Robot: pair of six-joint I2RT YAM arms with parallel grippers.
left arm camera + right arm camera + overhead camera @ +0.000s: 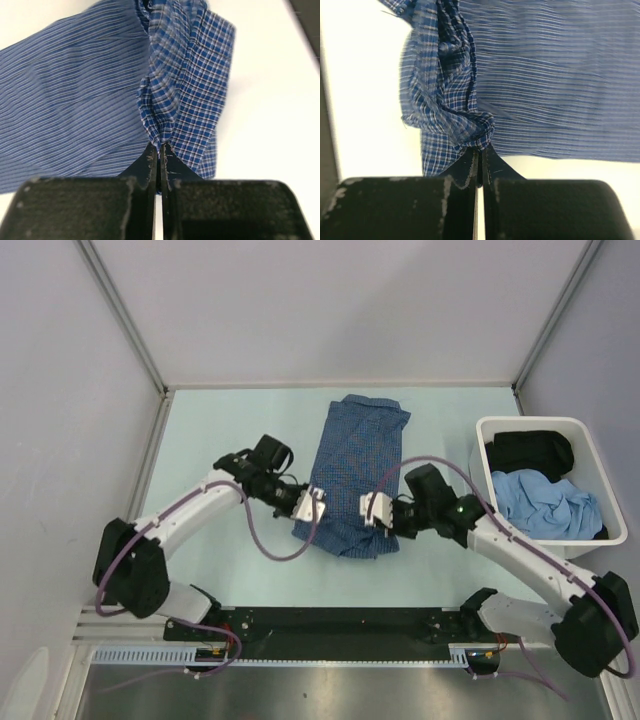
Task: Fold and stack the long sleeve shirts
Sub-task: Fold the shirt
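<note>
The left gripper (pixel 160 147) is clamped on a thin pinch of the shirt (pixel 358 455) at its near edge. The right gripper (pixel 479 152) is clamped on a bunched corner of that same edge. The shirt lies as a long folded strip on the worktop (pixel 230 430), left of the bin (pixel 530 423). Both holds look slight, so an uneven lift could slip a corner free. Pulling the corners apart could drag the strip askew and open the fold.

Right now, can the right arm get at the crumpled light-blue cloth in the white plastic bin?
Probably not yet: the right gripper is shut on the dark-blue checked shirt. The white bin lies open beside it, nothing covering the light-blue cloth.
</note>
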